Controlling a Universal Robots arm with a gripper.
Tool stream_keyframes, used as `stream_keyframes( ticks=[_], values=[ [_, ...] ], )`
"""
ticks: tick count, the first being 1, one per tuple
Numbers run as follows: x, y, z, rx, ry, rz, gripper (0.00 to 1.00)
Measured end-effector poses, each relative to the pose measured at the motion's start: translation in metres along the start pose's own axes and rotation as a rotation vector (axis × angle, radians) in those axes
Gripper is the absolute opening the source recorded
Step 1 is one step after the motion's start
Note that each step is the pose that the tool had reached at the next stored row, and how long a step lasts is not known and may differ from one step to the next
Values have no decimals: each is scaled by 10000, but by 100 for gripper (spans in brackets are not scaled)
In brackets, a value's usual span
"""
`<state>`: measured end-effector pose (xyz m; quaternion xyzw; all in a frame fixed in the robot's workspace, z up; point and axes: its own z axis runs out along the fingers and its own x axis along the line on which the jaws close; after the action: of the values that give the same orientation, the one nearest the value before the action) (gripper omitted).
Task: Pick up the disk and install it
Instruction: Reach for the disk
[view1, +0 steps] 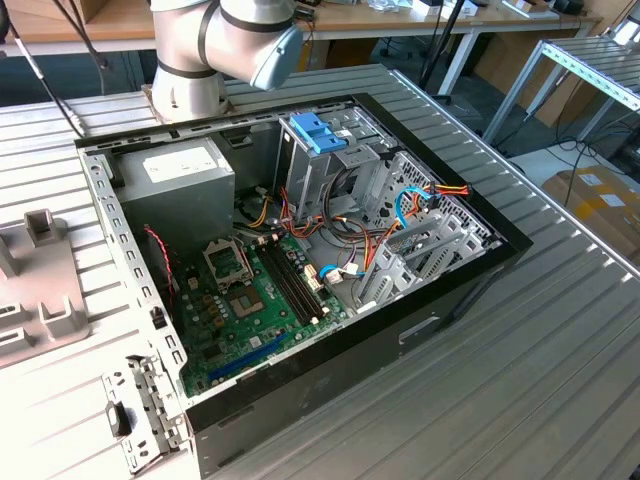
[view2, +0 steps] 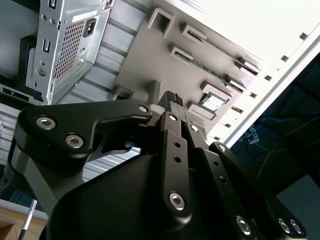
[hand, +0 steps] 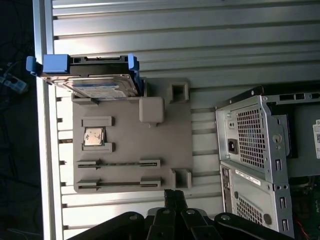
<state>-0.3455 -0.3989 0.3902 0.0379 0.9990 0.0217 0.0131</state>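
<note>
I'm watching the gripper (hand: 173, 194) hovering closed and empty over the bench (hand: 150, 30), well apart from the disk (hand: 95, 82), which is sitting at one end of the grey fixture (hand: 125, 145).

I work over a ribbed metal table (view1: 540, 370) of long grooved slats, and my arm's base (view1: 185, 90) stands on it behind an open computer case (view1: 330, 390) that lies on its side on the slats. Toward the exterior view's left, near the case but apart from it, a flat grey fixture plate (view1: 40, 290) with raised blocks and slots lies on the same surface.
</note>
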Motion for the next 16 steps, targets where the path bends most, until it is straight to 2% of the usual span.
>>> stream_keyframes(
  ticks=[16],
  values=[
    [126,-10,4,0,0,-1,11]
  ],
)
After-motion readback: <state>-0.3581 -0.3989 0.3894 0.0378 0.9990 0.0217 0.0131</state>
